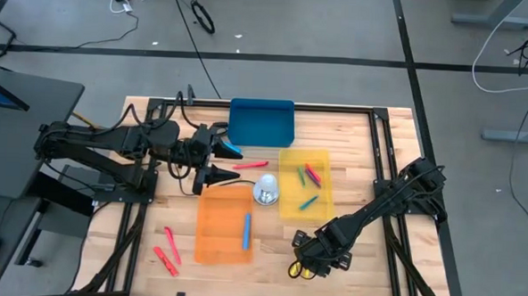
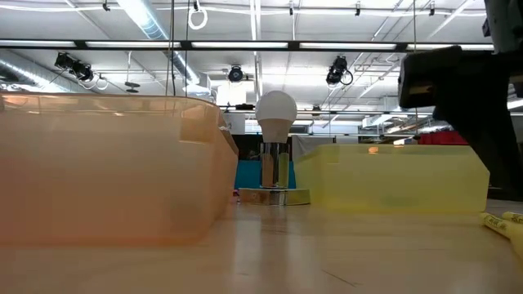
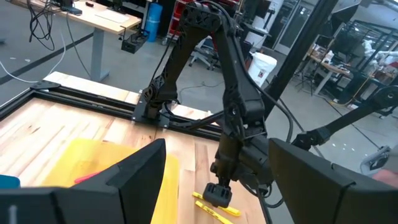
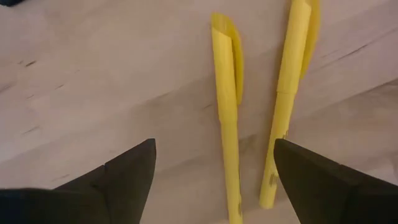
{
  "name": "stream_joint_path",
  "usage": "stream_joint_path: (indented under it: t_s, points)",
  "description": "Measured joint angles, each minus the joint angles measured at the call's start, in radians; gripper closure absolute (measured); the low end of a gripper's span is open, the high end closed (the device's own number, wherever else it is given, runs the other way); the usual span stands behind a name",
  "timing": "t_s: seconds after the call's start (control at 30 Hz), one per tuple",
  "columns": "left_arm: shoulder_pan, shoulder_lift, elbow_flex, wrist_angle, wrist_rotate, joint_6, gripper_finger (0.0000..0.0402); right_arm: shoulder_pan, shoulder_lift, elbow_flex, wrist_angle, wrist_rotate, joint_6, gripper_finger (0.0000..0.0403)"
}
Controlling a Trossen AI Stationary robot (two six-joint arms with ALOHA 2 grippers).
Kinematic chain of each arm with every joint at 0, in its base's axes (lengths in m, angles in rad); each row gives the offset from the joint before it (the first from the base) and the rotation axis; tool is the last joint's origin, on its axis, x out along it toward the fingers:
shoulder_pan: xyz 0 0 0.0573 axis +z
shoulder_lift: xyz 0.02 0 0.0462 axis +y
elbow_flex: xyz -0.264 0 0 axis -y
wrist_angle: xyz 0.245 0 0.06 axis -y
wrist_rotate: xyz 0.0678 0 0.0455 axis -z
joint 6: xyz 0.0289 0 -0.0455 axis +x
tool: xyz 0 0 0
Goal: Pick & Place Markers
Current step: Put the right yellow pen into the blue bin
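Right tool (image 4: 214, 180) points down, fingers apart, over two yellow markers (image 4: 227, 112) — left tool (image 1: 217, 162) likewise apart.

Two yellow markers (image 4: 227, 112) lay side by side, nearly parallel, flat on the bare wood at the table's near right. Two red markers (image 1: 167, 251) lay loose on the wood at near left. Another red marker (image 1: 250, 165) lay between the blue and orange trays. A light blue marker (image 1: 246, 230) lay in the orange tray. Red, green and blue markers (image 1: 309, 181) lay in the yellow tray.
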Motion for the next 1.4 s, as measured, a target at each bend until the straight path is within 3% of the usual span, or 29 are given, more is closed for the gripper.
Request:
stream_joint_path:
  t_s: [0.57, 0.7, 1.17, 1.4]
  points:
    - [0.000, 0.000, 0.000, 0.000, 0.000, -0.001, 0.0115, -0.002, 0.070, -0.015, 0.077, 0.004, -0.053, 0.0089]
    - [0.000, 0.000, 0.000, 0.000, 0.000, -0.002, 0.0115, -0.003, 0.069, -0.015, 0.080, 0.009, -0.057, 0.0132]
    - [0.000, 0.000, 0.000, 0.000, 0.000, -0.001, 0.0115, -0.001, 0.069, -0.016, 0.085, 0.024, 0.049, 0.0343]
    - [0.003, 0.000, 0.000, 0.000, 0.000, -0.001, 0.0115, 0.000, 0.052, -0.019, 0.059, 0.006, 0.097, 0.0392]
